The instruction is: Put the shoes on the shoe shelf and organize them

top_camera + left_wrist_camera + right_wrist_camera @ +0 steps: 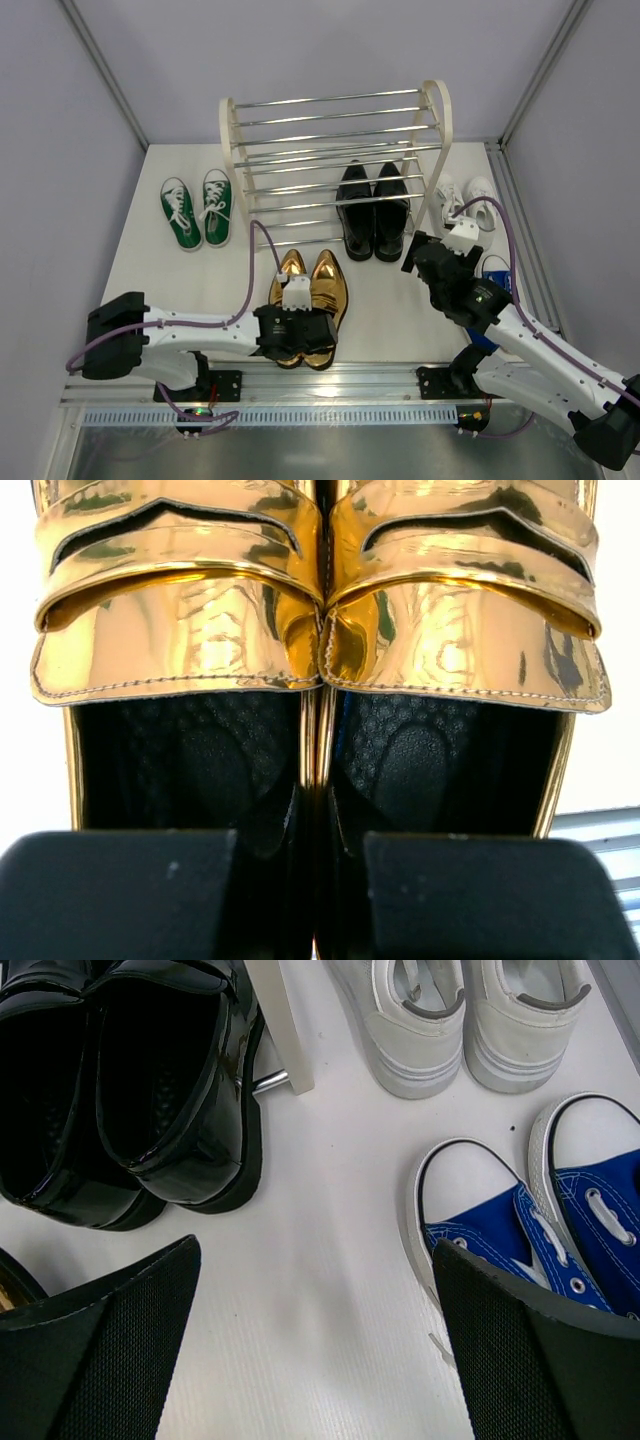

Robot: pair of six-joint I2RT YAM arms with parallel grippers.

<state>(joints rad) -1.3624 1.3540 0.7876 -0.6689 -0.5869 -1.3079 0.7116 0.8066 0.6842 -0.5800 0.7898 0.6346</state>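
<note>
Tool pair: left tool (pixel 303 855) straddles gold loafers (pixel 327 285), grip unclear; right tool (pixel 315 1360) gapes wide.

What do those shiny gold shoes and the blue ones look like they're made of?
The gold loafers: probably patent or metallic-coated leather or synthetic, mirror-glossy, judging by sharp reflections and stitched edges. The blue sneakers: woven canvas, matte, with smooth white toe caps that look like rubber.

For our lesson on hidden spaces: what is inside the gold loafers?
Dark textured insoles show in both gold loafers. The left gripper fingers cover the heel ends; the toe ends lie hidden under the gold uppers.
</note>
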